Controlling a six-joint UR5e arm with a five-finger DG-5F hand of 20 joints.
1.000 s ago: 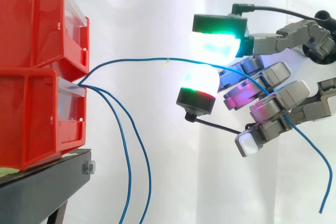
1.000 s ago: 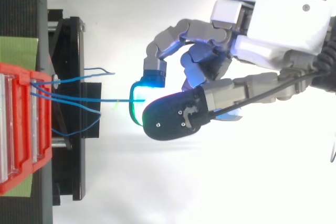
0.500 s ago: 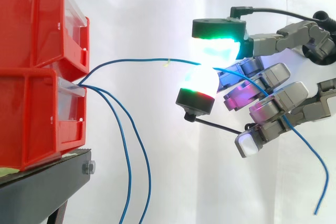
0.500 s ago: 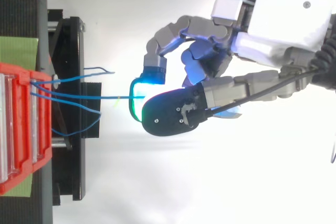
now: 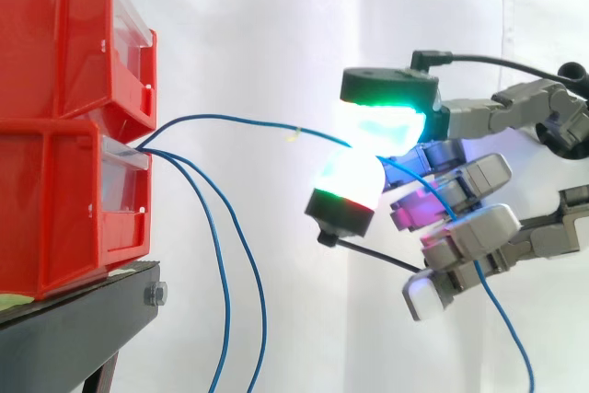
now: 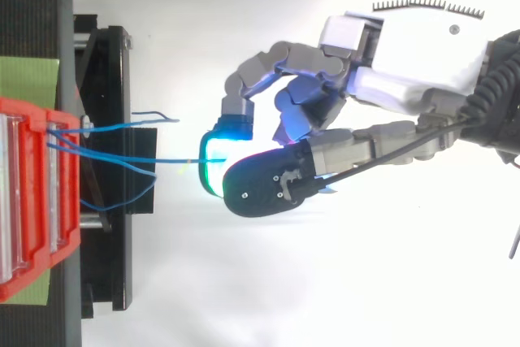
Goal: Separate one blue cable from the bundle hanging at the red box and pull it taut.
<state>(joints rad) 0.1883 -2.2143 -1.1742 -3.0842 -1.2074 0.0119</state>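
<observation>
Though it bows a little rather than running straight, the separated blue cable (image 5: 241, 120) reaches from the lower red bin (image 5: 55, 209) out to the hand (image 6: 406, 54). There it is pinched between two glowing pads (image 5: 354, 177), well apart from the two other cables (image 5: 224, 301) drooping past the black stand (image 5: 83, 319). It looks thin, light, springy and rather slick. I'd say a firm pinch mid-length suits it, with a gentle pull.

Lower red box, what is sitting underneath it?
The lower red box rests on a black stand, with a green sheet showing past the box's edges. How far the green runs beneath is covered by the box.
</observation>
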